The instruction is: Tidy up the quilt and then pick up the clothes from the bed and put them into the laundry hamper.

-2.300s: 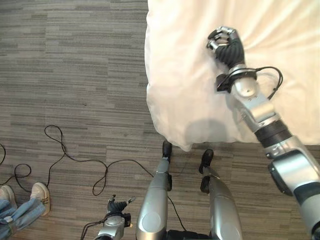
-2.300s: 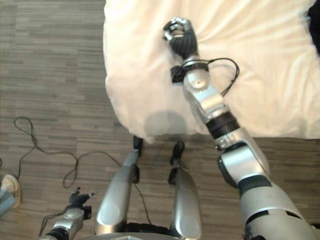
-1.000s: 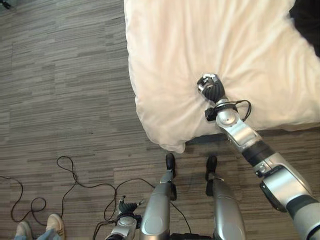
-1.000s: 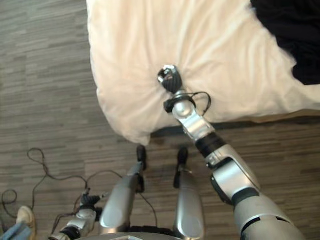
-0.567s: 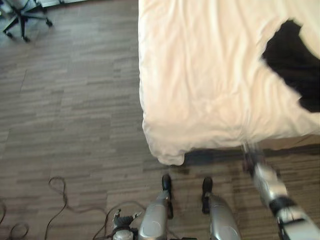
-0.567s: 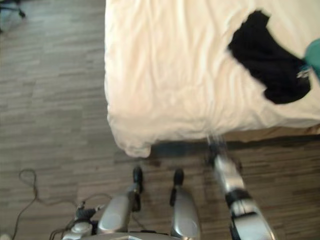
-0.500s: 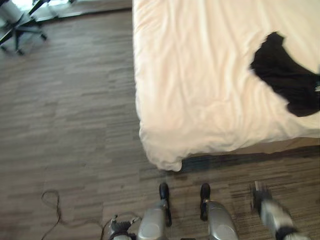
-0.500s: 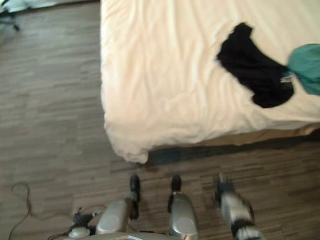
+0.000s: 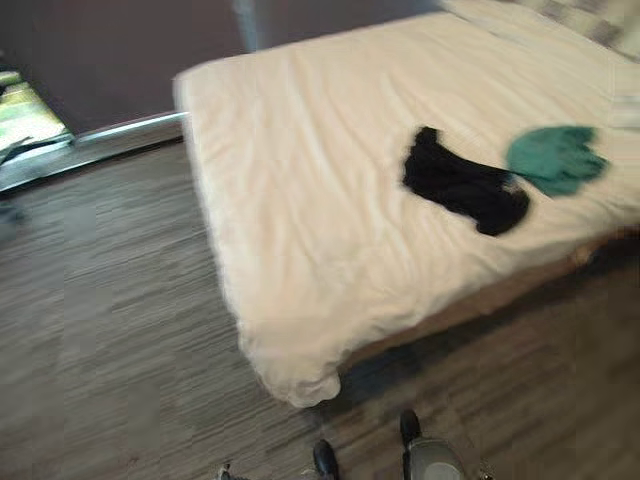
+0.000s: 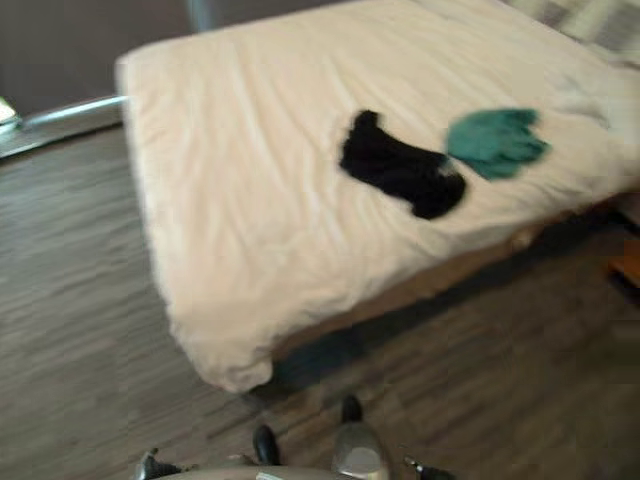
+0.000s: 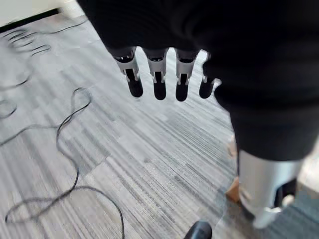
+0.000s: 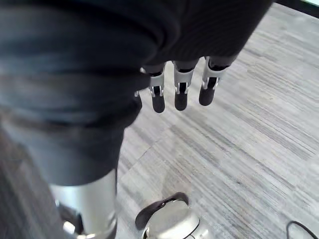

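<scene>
1. You see the bed (image 9: 300, 330) running from the lower middle of the left eye view up to the upper right, with its near corner low in the frame, just left of centre.
2. The cream quilt (image 9: 300, 180) is spread flat over the bed and hangs over the near corner and the long side that faces you.
3. A black garment (image 9: 462, 186) lies on the quilt, right of centre in the left eye view and close to the bed's near edge.
4. A green garment (image 9: 555, 158) lies just to the right of the black one, near the right edge of that view. Their edges look as if they meet, but you cannot tell for sure.
5. The wood-look floor (image 9: 100, 330) takes up the left side and the bottom of the eye views.
6. Your left hand (image 11: 157, 74) appears in the left wrist view over grey floor. Its fingers (image 11: 159, 84) hang straight and relaxed, holding nothing.
7. Your right hand (image 12: 180, 84) appears in the right wrist view, also over the floor. Its fingers (image 12: 181, 94) are straight and loose, and it carries nothing.
8. Both garments are on the bed, and neither hand is near them.
</scene>
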{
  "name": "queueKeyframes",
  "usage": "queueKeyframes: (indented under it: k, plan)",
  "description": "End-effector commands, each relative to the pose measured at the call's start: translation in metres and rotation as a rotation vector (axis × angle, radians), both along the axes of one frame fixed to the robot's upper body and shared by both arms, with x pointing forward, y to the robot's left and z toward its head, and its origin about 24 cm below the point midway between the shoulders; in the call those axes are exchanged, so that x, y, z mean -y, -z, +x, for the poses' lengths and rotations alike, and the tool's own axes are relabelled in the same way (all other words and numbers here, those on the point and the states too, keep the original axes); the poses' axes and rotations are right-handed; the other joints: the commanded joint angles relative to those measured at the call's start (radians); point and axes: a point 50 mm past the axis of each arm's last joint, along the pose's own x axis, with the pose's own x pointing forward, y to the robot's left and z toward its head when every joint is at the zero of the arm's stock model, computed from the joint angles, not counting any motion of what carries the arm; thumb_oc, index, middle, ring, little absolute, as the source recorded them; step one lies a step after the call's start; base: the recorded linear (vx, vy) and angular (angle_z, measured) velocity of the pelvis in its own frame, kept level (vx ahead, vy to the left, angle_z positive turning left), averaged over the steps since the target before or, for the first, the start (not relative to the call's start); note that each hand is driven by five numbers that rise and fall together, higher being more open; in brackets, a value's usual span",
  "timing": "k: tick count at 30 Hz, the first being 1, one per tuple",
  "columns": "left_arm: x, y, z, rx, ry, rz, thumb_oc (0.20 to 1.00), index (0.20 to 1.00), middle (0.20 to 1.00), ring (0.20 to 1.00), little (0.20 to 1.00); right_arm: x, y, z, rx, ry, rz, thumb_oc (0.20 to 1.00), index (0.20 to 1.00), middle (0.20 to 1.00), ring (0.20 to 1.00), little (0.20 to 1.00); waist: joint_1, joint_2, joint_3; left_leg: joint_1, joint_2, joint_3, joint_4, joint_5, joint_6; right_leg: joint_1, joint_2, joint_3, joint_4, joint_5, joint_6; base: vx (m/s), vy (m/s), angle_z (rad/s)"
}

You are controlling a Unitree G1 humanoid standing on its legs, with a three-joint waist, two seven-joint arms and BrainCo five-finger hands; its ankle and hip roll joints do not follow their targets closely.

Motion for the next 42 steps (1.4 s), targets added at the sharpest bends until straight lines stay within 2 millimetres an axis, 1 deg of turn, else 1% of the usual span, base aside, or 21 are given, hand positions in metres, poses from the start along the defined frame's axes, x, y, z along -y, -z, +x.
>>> queueKeyframes:
  k: [1,3,5,6,10,11,12,13,14,15,16,18,20,22,26,29,31,33,34,37,42]
  plan:
    - [-0.007,-0.005,0.02,0.061,-0.143,0.054,1.0,1.0,1.0,1.0,1.0,-0.013,0.006,-0.017,-0.044,0.046,0.062,1.0,1.0,1.0,1.0,1.0,0.009,-0.052,0.108,0.059,0.024,-0.054,0.117,-0.173,-0.025,0.06,-0.102,-0.138,0.035,0.12,0.094,-0.18,-0.152,-3.02]
    - [-0.006,-0.005,0.017,0.053,-0.19,0.07,1.0,1.0,1.0,1.0,1.0,-0.018,0.008,-0.025,-0.037,0.082,0.076,1.0,1.0,1.0,1.0,1.0,0.016,-0.061,0.092,0.063,0.053,0.033,0.154,-0.186,-0.013,0.075,-0.104,-0.226,0.116,0.059,0.064,-0.19,-0.195,-2.52]
    - [-0.003,-0.004,0.019,0.054,-0.209,0.066,1.0,1.0,1.0,1.0,1.0,-0.016,0.008,-0.032,-0.041,0.108,0.084,1.0,1.0,1.0,1.0,1.0,0.014,-0.072,0.081,0.066,0.069,0.078,0.19,-0.202,-0.005,0.109,-0.091,-0.28,0.12,0.013,0.041,-0.11,-0.199,-1.97]
    - [0.001,-0.004,0.021,0.054,-0.2,0.061,1.0,1.0,1.0,1.0,1.0,-0.016,0.009,-0.037,-0.037,0.124,0.101,1.0,1.0,1.0,1.0,1.0,0.011,-0.077,0.076,0.067,0.078,0.093,0.213,-0.211,-0.004,0.128,-0.085,-0.288,0.102,0.008,0.031,-0.06,-0.25,-2.04]
    - [0.016,-0.004,0.035,0.072,-0.078,0.047,1.0,1.0,1.0,1.0,1.0,-0.022,0.01,-0.04,0.009,0.147,0.139,1.0,1.0,1.0,1.0,1.0,-0.027,-0.083,0.05,0.057,0.104,0.067,0.271,-0.229,-0.005,0.145,-0.027,-0.191,0.058,-0.02,-0.004,0.03,-0.153,-1.05]
    - [0.026,-0.004,0.037,0.106,-0.098,0.021,1.0,1.0,1.0,1.0,1.0,-0.023,0.01,-0.031,0.041,0.086,0.134,1.0,1.0,1.0,1.0,1.0,-0.04,-0.08,0.034,0.059,0.119,0.044,0.323,-0.232,-0.019,0.158,-0.005,-0.162,0.036,-0.03,-0.023,0.12,-0.055,-0.52]
    - [0.029,-0.003,0.037,0.114,-0.114,0.01,1.0,1.0,1.0,1.0,1.0,-0.023,0.009,-0.028,0.046,0.067,0.133,1.0,1.0,1.0,1.0,1.0,-0.032,-0.079,0.034,0.043,0.122,0.015,0.35,-0.215,-0.03,0.17,0.007,-0.148,0.025,-0.032,-0.029,0.15,-0.085,-0.86]
    - [0.037,-0.003,0.039,0.131,-0.107,-0.019,1.0,1.0,1.0,1.0,1.0,-0.023,0.009,-0.02,0.068,0.042,0.146,1.0,1.0,1.0,1.0,1.0,-0.004,-0.081,0.035,-0.018,0.112,-0.094,0.416,-0.176,-0.047,0.202,0.037,-0.092,-0.01,-0.033,-0.046,0.1,-0.052,-0.98]
    - [0.042,-0.004,0.042,0.148,-0.093,-0.024,1.0,1.0,1.0,1.0,1.0,-0.022,0.008,-0.013,0.086,0.027,0.152,1.0,1.0,1.0,1.0,1.0,0.017,-0.08,0.038,-0.065,0.078,-0.188,0.442,-0.178,-0.043,0.216,0.054,-0.044,-0.027,-0.03,-0.052,0.04,0.009,-1.44]
    - [0.051,-0.003,0.04,0.165,-0.139,-0.044,1.0,1.0,1.0,1.0,1.0,-0.021,0.005,0.003,0.131,-0.035,0.158,1.0,1.0,1.0,1.0,1.0,0.057,-0.087,0.043,-0.11,-0.024,-0.327,0.382,-0.163,-0.014,0.212,0.067,0.039,-0.043,-0.006,-0.051,0.0,0.072,-1.52]
    - [0.052,-0.003,0.039,0.17,-0.164,-0.048,1.0,1.0,1.0,1.0,1.0,-0.021,0.004,0.01,0.149,-0.064,0.159,1.0,1.0,1.0,1.0,1.0,0.07,-0.088,0.045,-0.115,-0.044,-0.374,0.341,-0.157,-0.013,0.216,0.074,0.064,-0.052,-0.003,-0.048,-0.01,0.106,-1.56]
    - [0.05,-0.004,0.037,0.174,-0.216,-0.023,1.0,1.0,1.0,1.0,1.0,-0.022,-0.001,0.031,0.208,-0.118,0.165,1.0,1.0,1.0,1.0,1.0,0.11,-0.097,0.046,-0.136,-0.082,-0.512,0.208,-0.103,-0.018,0.227,0.099,0.12,-0.084,0.007,-0.044,0.08,0.09,-1.74]
    - [0.048,-0.003,0.035,0.162,-0.221,-0.016,1.0,1.0,1.0,1.0,1.0,-0.025,-0.002,0.038,0.23,-0.112,0.17,1.0,1.0,1.0,1.0,1.0,0.124,-0.1,0.046,-0.142,-0.103,-0.562,0.197,-0.094,-0.014,0.23,0.108,0.139,-0.088,0.011,-0.046,0.08,0.092,-1.11]
    - [0.047,-0.003,0.035,0.142,-0.179,-0.014,1.0,1.0,1.0,1.0,1.0,-0.028,-0.003,0.042,0.243,-0.112,0.189,1.0,1.0,1.0,1.0,1.0,0.122,-0.096,0.02,-0.077,-0.095,-0.546,0.112,-0.083,-0.012,0.228,0.11,0.112,-0.11,0.016,-0.04,0.06,0.14,-0.82]
    - [0.049,-0.003,0.039,0.142,-0.189,-0.017,1.0,1.0,1.0,1.0,1.0,-0.03,0.0,0.036,0.208,-0.125,0.202,1.0,1.0,1.0,1.0,1.0,0.11,-0.098,-0.008,-0.039,-0.084,-0.512,0.075,-0.084,-0.012,0.228,0.1,0.083,-0.135,0.035,-0.026,0.06,0.076,-0.42]
    - [0.046,-0.003,0.037,0.13,-0.206,0.006,1.0,1.0,1.0,1.0,1.0,-0.039,0.003,0.03,0.146,-0.186,0.214,1.0,1.0,1.0,1.0,1.0,0.114,-0.105,-0.026,-0.014,-0.084,-0.491,0.055,-0.097,0.003,0.229,0.093,0.068,-0.137,0.041,-0.017,0.06,-0.002,-0.13]
    - [0.048,-0.002,0.033,0.128,-0.192,-0.003,1.0,1.0,1.0,1.0,1.0,-0.046,0.004,0.031,0.14,-0.184,0.201,1.0,1.0,1.0,1.0,1.0,0.116,-0.095,-0.029,-0.001,-0.084,-0.498,0.026,-0.084,0.006,0.235,0.092,0.06,-0.139,0.04,-0.014,0.06,0.041,-0.02]
    - [0.052,-0.002,0.033,0.122,-0.186,-0.024,1.0,1.0,1.0,1.0,1.0,-0.049,0.003,0.032,0.145,-0.17,0.18,1.0,1.0,1.0,1.0,1.0,0.108,-0.077,-0.034,0.008,-0.086,-0.492,0.005,-0.07,0.003,0.238,0.089,0.05,-0.142,0.039,-0.011,0.03,0.147,0.12]
    - [0.019,0.0,0.04,0.089,-0.387,-0.326,1.0,1.0,1.0,1.0,1.0,-0.023,-0.004,0.042,0.274,-0.139,0.151,1.0,1.0,1.0,1.0,1.0,0.12,-0.004,-0.01,-0.014,-0.138,-0.575,0.001,-0.035,0.02,0.236,0.107,0.031,-0.077,-0.005,-0.035,0.01,0.123,0.12]
    - [0.022,0.001,0.032,0.081,-0.379,-0.296,1.0,1.0,1.0,1.0,1.0,-0.021,-0.008,0.054,0.313,-0.102,0.18,1.0,1.0,1.0,1.0,1.0,0.124,-0.013,-0.03,-0.007,-0.136,-0.571,-0.002,-0.036,0.015,0.255,0.119,0.041,-0.104,-0.003,-0.045,0.06,0.02,0.06]
    - [0.025,0.002,0.03,0.081,-0.361,-0.299,1.0,1.0,1.0,1.0,1.0,-0.02,-0.004,0.044,0.236,-0.105,0.156,1.0,1.0,1.0,1.0,1.0,0.136,-0.024,-0.053,0.003,-0.134,-0.541,0.007,-0.049,0.016,0.273,0.108,0.022,-0.123,0.003,-0.04,0.1,0.049,0.03]
